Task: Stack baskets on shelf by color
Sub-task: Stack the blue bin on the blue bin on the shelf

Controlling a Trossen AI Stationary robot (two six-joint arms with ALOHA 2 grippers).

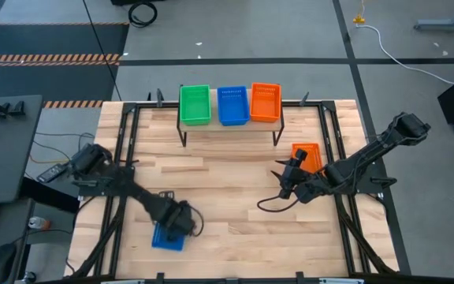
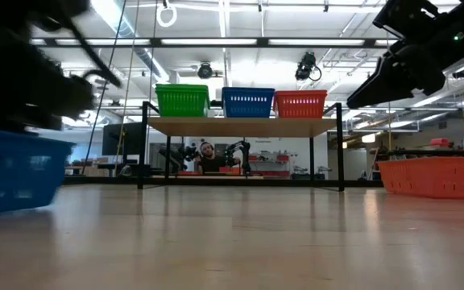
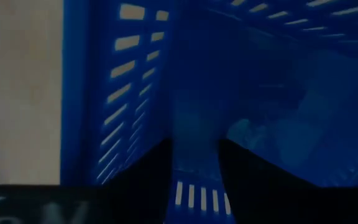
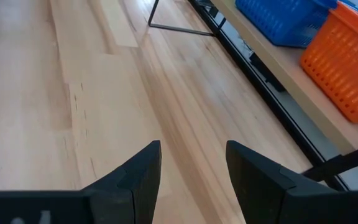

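- The left gripper's (image 1: 178, 222) jaws are closing on the wall of a blue basket (image 1: 166, 236); in the left wrist view the two dark fingers (image 3: 143, 180) straddle a strip of the blue mesh wall (image 3: 194, 155), one on each side.
- The right gripper's (image 1: 289, 175) jaws stand apart with nothing between them; the right wrist view shows bare tabletop (image 4: 92, 93) in the gap between its fingers (image 4: 138, 180).
- This blue basket sits at the near left of the table, with the left gripper on its upper right corner in the high view. In the low view it appears at the left edge (image 2: 14, 169), resting on the tabletop.
- The shelf (image 1: 227, 125) stands at the far middle of the table. On its top, in a row from left to right: a green basket (image 1: 195, 104), a second blue basket (image 1: 232, 106) and an orange basket (image 1: 265, 102), just beside one another.
- The low view shows the same three upright on the plank (image 2: 240, 126): green (image 2: 182, 100), blue (image 2: 248, 102), orange (image 2: 300, 104).
- A second orange basket (image 1: 307, 156) lies on the table at the right, near the shelf's right legs, just beside the right gripper. In the low view it rests on the tabletop at the right edge (image 2: 437, 177).
- The right gripper hangs above the table, clear of that orange basket.
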